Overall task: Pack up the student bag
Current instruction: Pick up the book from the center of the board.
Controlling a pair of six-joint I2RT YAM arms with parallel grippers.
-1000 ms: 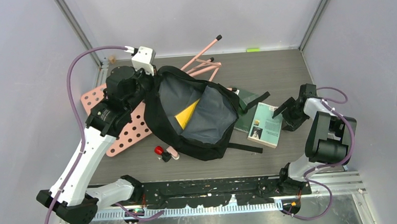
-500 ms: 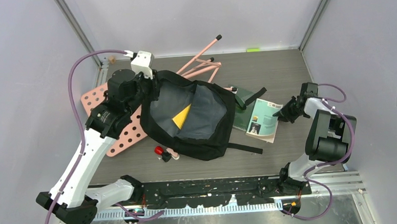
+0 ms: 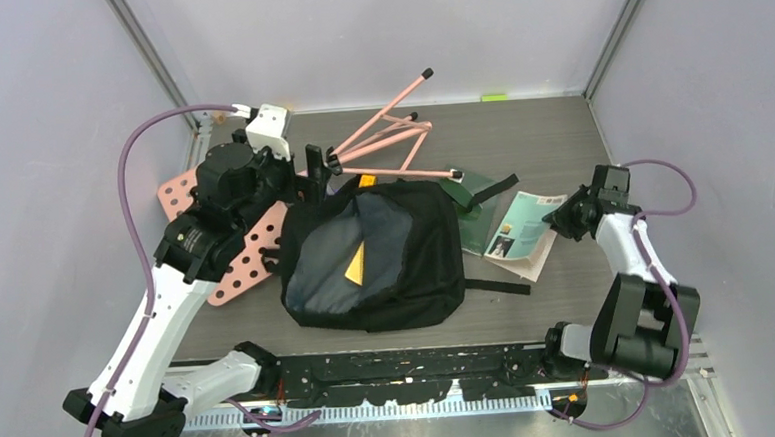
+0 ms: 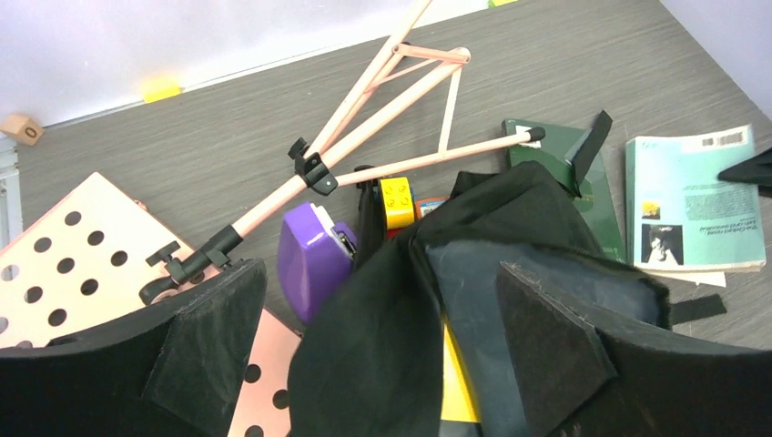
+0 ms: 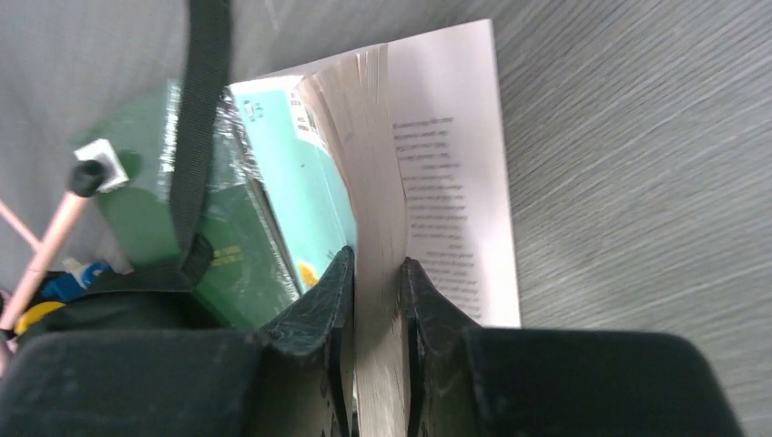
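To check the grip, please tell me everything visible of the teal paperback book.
The teal paperback book lies right of the student bag on the table, partly open. Its glossy cover bears a small picture; the paper pages fan out, one printed page flat. The right gripper is shut on a bunch of pages. The book's left side touches a dark green book.

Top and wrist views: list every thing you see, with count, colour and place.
backpack: 1, black, table centre
flat item: 1, yellow, inside backpack
paperback: 1, teal, right of backpack
book: 1, green, between backpack and paperback
stand: 1, pink, left of and behind backpack
object: 1, purple, behind backpack
toy brick: 1, yellow, behind backpack
cube: 1, wooden, back left corner
table: 1, grey, underneath
left gripper: 1, black, open above backpack
right gripper: 1, black, shut on paperback
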